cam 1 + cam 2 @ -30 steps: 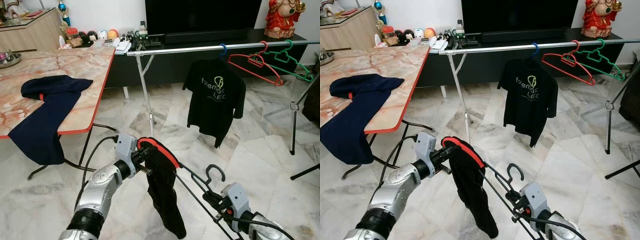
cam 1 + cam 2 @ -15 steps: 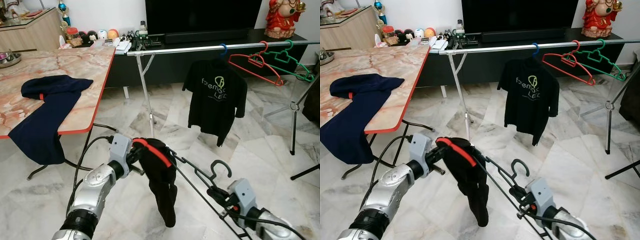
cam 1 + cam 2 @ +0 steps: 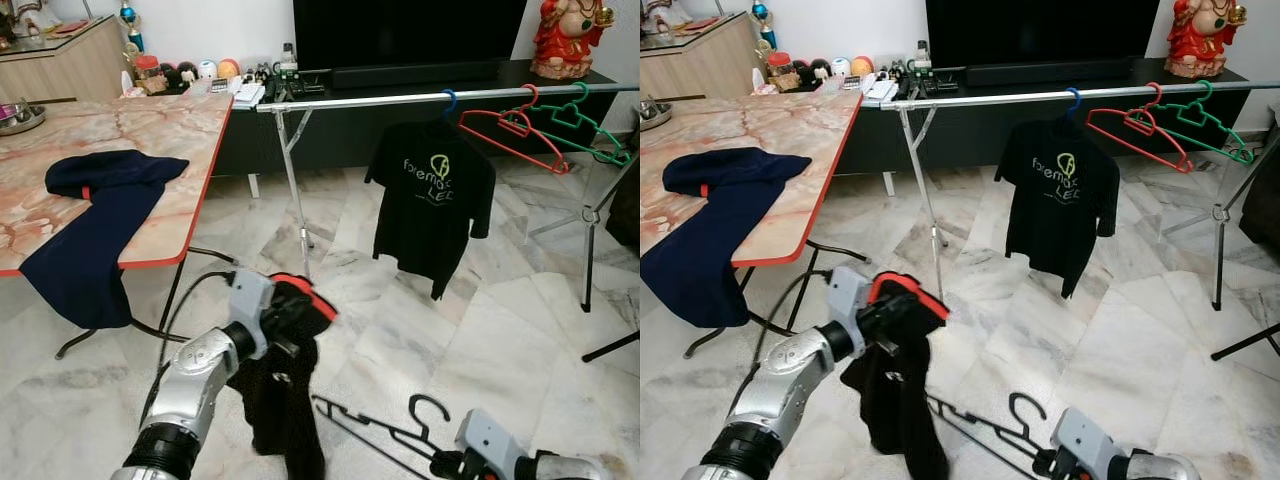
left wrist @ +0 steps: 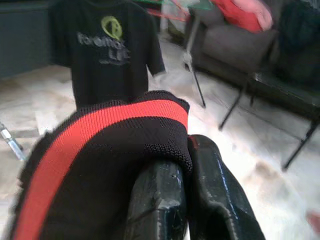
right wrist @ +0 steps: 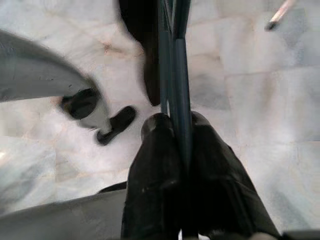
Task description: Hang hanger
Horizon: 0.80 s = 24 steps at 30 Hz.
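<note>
left gripper [image 4: 187, 200] fingers clenched on black garment [image 3: 280, 400], well short of rail [image 3: 400, 98] | right gripper [image 5: 182, 165] fingers grasping black hanger [image 3: 385, 435], low, apart from garment—just drawn out of it

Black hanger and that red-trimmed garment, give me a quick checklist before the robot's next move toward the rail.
1. Left pincer shut on the black garment with red trim: ok.
2. Right pincer shut on the black hanger: ok.
3. Garment off hanger: ok, it hangs apart from it.
4. Free space on the silver rail left of the black T-shirt: ok.
5. Hanger raised to rail height: not ok, it is low, near the floor.
</note>
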{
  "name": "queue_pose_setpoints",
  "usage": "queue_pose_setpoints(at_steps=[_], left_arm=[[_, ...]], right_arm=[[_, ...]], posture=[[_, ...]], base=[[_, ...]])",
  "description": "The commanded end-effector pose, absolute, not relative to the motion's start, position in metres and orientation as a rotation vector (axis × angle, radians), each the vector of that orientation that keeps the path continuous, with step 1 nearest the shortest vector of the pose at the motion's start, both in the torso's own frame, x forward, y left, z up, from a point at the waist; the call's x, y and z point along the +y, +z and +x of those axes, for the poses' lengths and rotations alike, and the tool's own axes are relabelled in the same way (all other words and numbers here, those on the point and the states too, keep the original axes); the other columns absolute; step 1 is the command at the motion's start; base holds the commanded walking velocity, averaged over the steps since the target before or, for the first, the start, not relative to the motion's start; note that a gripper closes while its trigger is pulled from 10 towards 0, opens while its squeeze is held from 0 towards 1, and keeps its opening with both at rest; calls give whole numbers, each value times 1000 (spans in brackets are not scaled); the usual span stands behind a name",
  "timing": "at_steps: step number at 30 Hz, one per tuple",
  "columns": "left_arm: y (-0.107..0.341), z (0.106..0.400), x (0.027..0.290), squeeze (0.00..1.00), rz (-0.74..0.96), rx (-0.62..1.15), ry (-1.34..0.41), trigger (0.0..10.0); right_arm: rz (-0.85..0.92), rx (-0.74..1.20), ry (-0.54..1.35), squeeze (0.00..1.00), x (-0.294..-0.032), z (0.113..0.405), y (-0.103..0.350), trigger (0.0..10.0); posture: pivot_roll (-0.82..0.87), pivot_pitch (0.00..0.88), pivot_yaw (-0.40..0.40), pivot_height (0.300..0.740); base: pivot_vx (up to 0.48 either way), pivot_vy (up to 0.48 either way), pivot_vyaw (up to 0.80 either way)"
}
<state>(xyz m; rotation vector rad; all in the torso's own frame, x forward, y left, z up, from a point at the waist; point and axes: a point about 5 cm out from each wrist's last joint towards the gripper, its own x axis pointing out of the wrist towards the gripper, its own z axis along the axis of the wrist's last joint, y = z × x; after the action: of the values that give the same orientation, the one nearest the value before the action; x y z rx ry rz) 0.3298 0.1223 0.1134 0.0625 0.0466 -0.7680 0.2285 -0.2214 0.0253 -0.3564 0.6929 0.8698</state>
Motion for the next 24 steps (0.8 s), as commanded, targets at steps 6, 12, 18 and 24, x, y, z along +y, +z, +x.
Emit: queue_pose_setpoints(at_steps=[6,12,18,24], left_arm=[[91,342,156,0,127,137,-370,0],[95,341,177,0,49,92,-154,0],[100,335,171,0,-2,25,-144,10000],[106,327,166,0,-83,-13,-132,10000]], right_arm=[[-178,493,660,0,-220,252,44,0],[-42,418,420,0,-218,252,32,0],[31,529,45,0,-227,235,-15,8157],[46,695,-157,0,-236,207,-50,10000]], posture=[[-53,68,46,740],[-56,58,46,740],[-50,40,56,740],[-44,32,66,740]], base=[[0,0,0],[0,0,0],[0,0,0],[0,0,0]])
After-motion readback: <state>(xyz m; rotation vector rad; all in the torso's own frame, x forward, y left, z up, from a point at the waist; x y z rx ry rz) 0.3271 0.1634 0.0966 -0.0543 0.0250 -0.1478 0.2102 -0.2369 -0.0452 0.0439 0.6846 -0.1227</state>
